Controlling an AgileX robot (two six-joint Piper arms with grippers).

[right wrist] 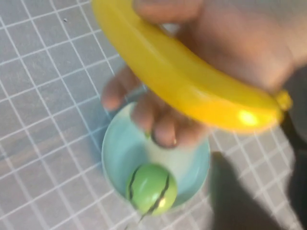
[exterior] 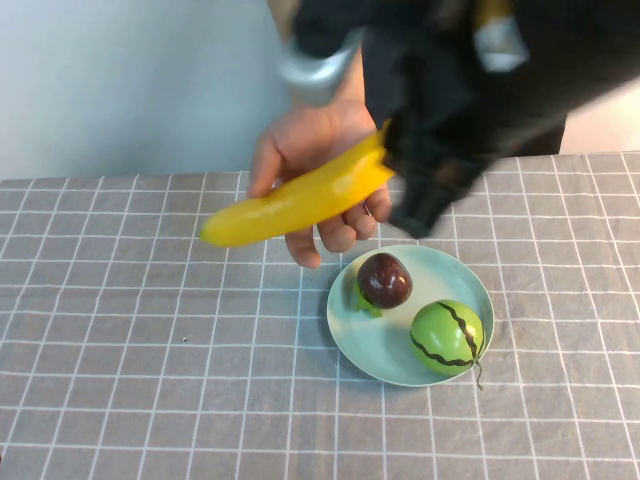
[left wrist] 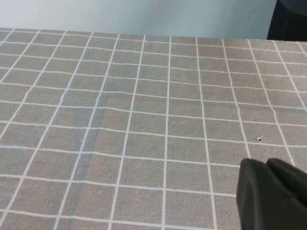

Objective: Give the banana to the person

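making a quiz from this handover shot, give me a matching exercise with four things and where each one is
Things:
1. banana
2. dark red fruit
3. right gripper
4. left gripper

Places:
A. low over bare checked cloth, away from the action
B. on the pale blue plate, beside the green striped fruit
C. clamped on one end of the banana
D. in the air, lying across the person's hand

Pairs: 1-D, 2-B, 3-C, 4-A

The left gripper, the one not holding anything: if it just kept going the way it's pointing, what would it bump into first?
Probably just the checked tablecloth. In the left wrist view the left gripper points low across bare cloth toward the far table edge and pale wall. The right gripper holds the banana at the person's hand, off that line.
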